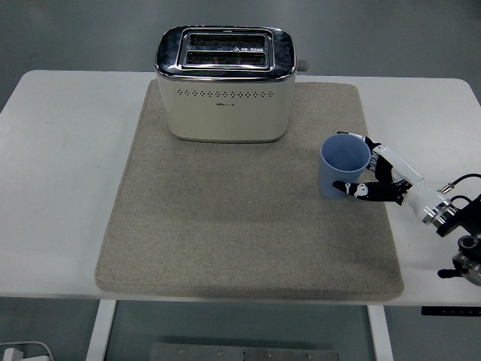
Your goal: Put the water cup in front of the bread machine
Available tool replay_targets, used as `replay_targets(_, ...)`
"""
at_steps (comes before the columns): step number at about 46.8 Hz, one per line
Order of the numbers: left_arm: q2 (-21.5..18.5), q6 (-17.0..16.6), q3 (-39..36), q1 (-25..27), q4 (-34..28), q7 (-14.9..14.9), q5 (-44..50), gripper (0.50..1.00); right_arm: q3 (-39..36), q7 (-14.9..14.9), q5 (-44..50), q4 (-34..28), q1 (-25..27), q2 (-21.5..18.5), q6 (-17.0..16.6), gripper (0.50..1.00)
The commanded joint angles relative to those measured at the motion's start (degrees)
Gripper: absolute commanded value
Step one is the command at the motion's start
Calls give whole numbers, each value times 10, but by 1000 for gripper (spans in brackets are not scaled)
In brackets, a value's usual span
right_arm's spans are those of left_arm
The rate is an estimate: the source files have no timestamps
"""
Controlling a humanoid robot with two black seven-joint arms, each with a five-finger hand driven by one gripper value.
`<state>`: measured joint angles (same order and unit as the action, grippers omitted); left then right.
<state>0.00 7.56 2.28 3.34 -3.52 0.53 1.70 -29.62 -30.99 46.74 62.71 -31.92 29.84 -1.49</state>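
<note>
A light blue water cup (340,167) stands upright on the right side of the grey mat (240,233). A cream and chrome bread machine (224,84) stands at the back of the mat, up and to the left of the cup. My right hand (370,173) comes in from the right edge and wraps the cup. Its thumb (348,187) lies on the cup's near side and its fingers (362,140) curl round the far side. The left arm is out of view.
The white table (60,188) extends past the mat on both sides. The stretch of mat in front of the bread machine (225,180) is bare. The table's near edge runs just below the mat.
</note>
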Motion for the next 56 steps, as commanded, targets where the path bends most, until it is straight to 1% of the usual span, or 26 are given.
replay_targets(1,0,0,0,0,0,0,1,1000,0,2,0,0,-5,-5,0,917)
replay_targets(5,0,0,0,0,0,0,1,1000,0,3,4,-5,-7,-12,1,917)
replay_targets(12,0,0,0,0,0,0,1,1000,0,3,6,-7,-9,-12,10,915)
replay_targets(16,0,0,0,0,0,0,1,1000,0,3,7,-7,-9,-13,11,891)
replay_targets(18,0,0,0,0,0,0,1,1000,0,3,11,-8,-9,-12,12,848)
replay_targets(21,0,0,0,0,0,0,1,1000,1,3,22,-7,-9,-12,18,738)
replay_targets(22,0,0,0,0,0,0,0,1000,0,3,27,-7,-9,-12,18,691)
replay_targets(25,0,0,0,0,0,0,0,1000,0,3,41,-7,-9,-12,20,521)
replay_targets(26,0,0,0,0,0,0,1,1000,0,3,44,-8,-9,-12,20,500)
replay_targets(56,0,0,0,0,0,0,0,1000,-7,4,33,-6,-10,-8,18,500)
